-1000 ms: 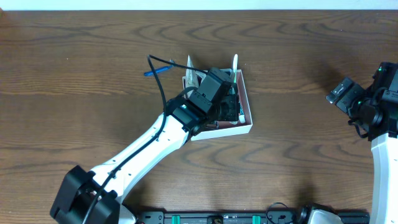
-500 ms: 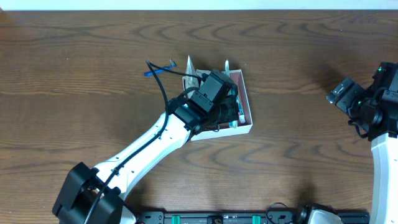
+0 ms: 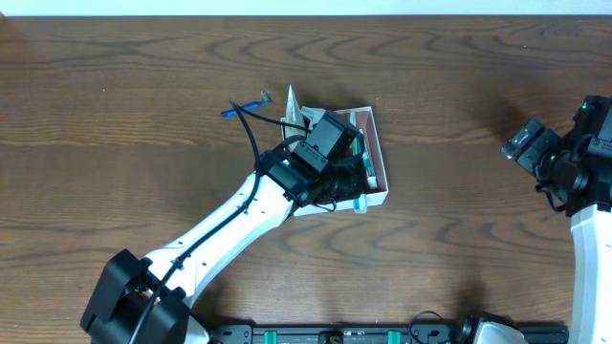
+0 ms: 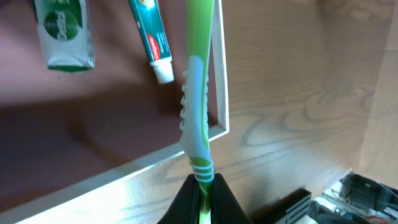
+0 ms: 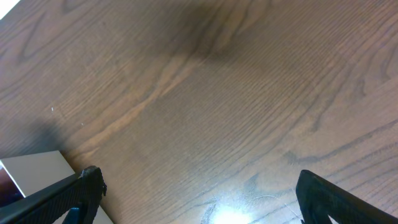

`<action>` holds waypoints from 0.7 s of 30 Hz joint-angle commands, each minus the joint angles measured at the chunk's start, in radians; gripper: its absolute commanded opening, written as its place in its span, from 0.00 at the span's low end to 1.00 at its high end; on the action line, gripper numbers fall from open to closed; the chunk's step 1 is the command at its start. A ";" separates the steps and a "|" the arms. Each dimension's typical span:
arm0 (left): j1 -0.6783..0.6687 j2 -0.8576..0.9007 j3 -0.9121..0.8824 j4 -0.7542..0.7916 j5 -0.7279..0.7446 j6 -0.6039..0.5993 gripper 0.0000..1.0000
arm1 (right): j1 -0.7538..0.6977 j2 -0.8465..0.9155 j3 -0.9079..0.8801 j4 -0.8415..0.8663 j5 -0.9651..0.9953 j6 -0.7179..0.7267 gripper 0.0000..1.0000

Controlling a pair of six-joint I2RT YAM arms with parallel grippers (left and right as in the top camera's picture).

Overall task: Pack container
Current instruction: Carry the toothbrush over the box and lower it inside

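Note:
The container [image 3: 383,162], a shallow white-walled box with a reddish-brown inside, sits mid-table. My left gripper [image 3: 350,178] hovers over it, shut on the neck of a green and white toothbrush [image 4: 196,93]. In the left wrist view the gripper [image 4: 202,196] is outside the near white wall [image 4: 222,93], and the toothbrush reaches over that wall into the box. A teal toothpaste tube [image 4: 152,40] and a green tube [image 4: 65,34] lie inside. My right gripper [image 3: 532,145] is open and empty far to the right, over bare wood [image 5: 199,202].
A blue razor [image 3: 246,106] lies just beyond the container's far left corner, and a white pointed sachet sticks up out of that corner. A corner of the container [image 5: 34,171] shows at the left edge of the right wrist view. Dark wood table all round.
My left gripper has drawn the toothbrush toward the table's front. Its handle end, which stuck out past the far wall, is now over the box, and its head pokes past the near wall.

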 commanded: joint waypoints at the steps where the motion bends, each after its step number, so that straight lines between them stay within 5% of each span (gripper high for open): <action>1: -0.001 0.005 0.019 -0.008 0.027 0.044 0.06 | -0.005 -0.006 0.012 -0.001 0.014 -0.008 0.99; 21: -0.067 0.006 0.314 -0.311 -0.362 0.189 0.06 | -0.005 -0.006 0.012 -0.001 0.014 -0.007 0.99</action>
